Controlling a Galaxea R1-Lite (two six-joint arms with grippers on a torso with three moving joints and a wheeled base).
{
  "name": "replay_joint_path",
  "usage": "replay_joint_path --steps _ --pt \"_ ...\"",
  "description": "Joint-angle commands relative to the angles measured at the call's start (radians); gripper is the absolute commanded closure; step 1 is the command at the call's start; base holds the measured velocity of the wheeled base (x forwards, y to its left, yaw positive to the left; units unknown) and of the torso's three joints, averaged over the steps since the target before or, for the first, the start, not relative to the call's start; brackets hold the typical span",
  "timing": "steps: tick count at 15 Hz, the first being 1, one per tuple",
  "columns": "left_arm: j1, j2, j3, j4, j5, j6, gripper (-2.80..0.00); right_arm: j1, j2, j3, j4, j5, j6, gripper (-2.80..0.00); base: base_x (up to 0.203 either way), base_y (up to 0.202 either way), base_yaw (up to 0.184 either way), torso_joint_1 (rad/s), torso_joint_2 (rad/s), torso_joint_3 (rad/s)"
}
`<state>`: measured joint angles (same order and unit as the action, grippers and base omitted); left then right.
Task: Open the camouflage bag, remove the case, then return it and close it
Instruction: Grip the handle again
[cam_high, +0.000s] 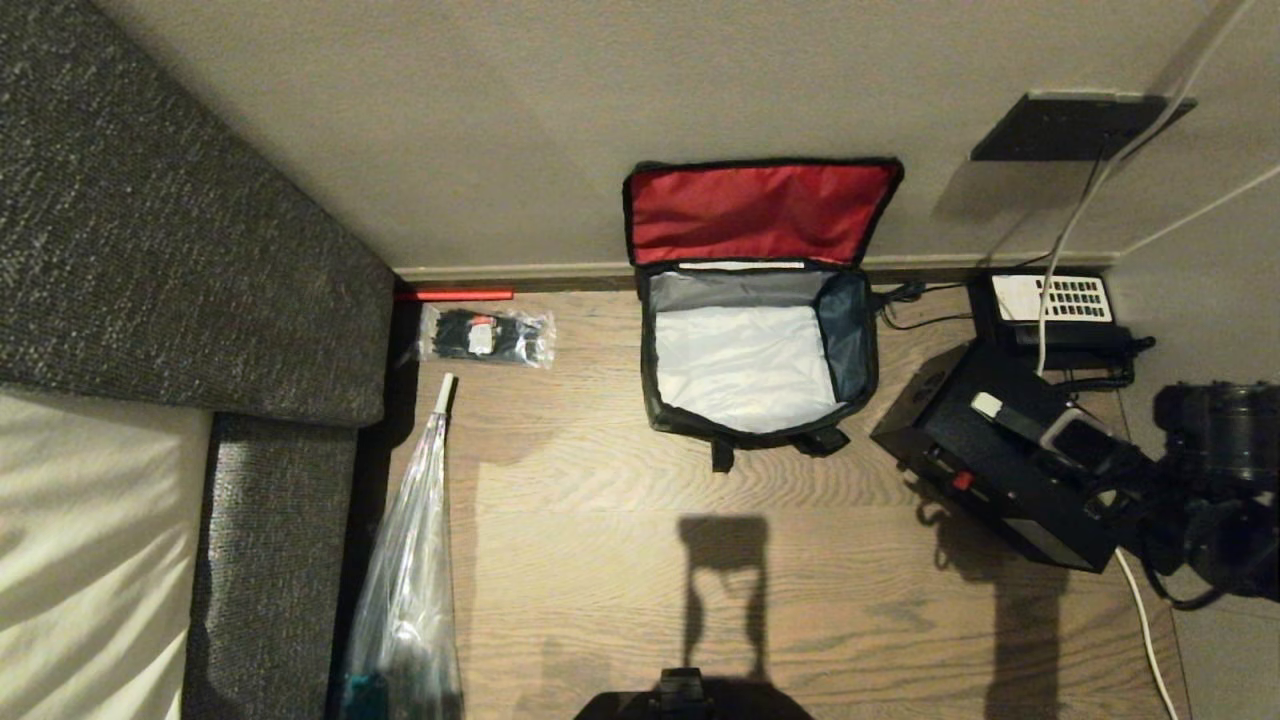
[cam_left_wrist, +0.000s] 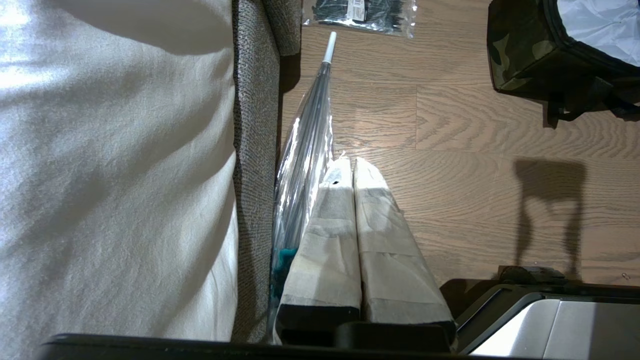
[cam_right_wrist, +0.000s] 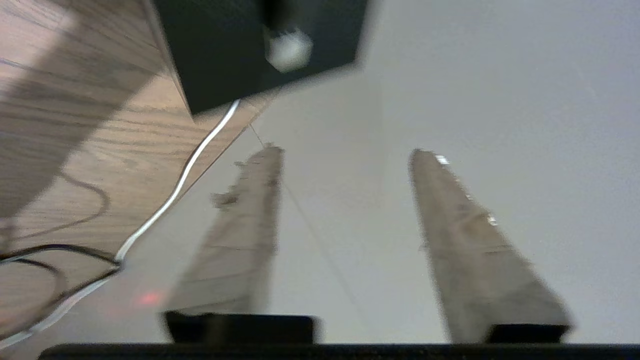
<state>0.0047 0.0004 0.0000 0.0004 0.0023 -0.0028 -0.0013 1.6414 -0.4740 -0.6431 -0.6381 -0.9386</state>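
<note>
The camouflage bag stands open on the wood floor against the wall, its red lid leaning back and its pale grey inside empty; one camouflage corner shows in the left wrist view. The black case lies on the floor to the bag's right, with a small red spot on its side. My right arm reaches in at the right edge beside the case. My right gripper is open in front of the grey wall, nothing between its fingers, with the case's corner just beyond. My left gripper is shut and parked by the sofa.
A dark grey sofa fills the left. A clear packet of black ties and a clear-wrapped umbrella lie beside it. A black desk phone sits by the wall behind the case. A white cable trails over the floor at the right.
</note>
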Motion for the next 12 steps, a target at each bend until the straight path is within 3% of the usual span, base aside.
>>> replay_joint_path --steps 1,4,7,8,10,11,12 --pt "0.0 -0.002 0.003 0.001 0.001 0.001 0.0 0.0 -0.348 0.053 0.114 0.008 0.085 0.0 0.0 0.0 0.0 0.0 0.0 0.0" --pt "0.001 -0.002 0.003 0.0 0.001 0.001 0.0 0.002 -0.629 0.136 0.218 0.084 0.285 0.0 0.0 0.0 0.0 0.0 0.0 0.0" --pt "0.0 -0.002 0.003 0.001 0.001 0.001 0.0 0.02 -0.954 0.183 0.47 0.136 0.442 0.0 0.0 0.0 0.0 0.0 0.0 0.0" --pt "0.0 -0.002 0.003 0.001 0.001 0.001 0.0 0.027 -1.062 0.202 0.547 0.186 0.542 0.0 0.0 0.0 0.0 0.0 0.0 0.0" --pt "0.001 -0.002 0.003 0.0 0.001 0.0 0.0 0.047 -1.199 0.257 0.647 0.331 0.906 0.0 0.0 0.0 0.0 0.0 0.0 0.0" --pt "0.001 -0.002 0.003 0.0 0.001 0.002 0.0 0.059 -1.265 0.3 0.684 0.411 1.044 0.0 0.0 0.0 0.0 0.0 0.0 0.0" --pt "0.0 -0.002 0.002 0.001 0.001 0.001 0.0 0.068 -1.32 0.367 0.708 0.481 1.108 0.0 0.0 0.0 0.0 0.0 0.0 0.0"
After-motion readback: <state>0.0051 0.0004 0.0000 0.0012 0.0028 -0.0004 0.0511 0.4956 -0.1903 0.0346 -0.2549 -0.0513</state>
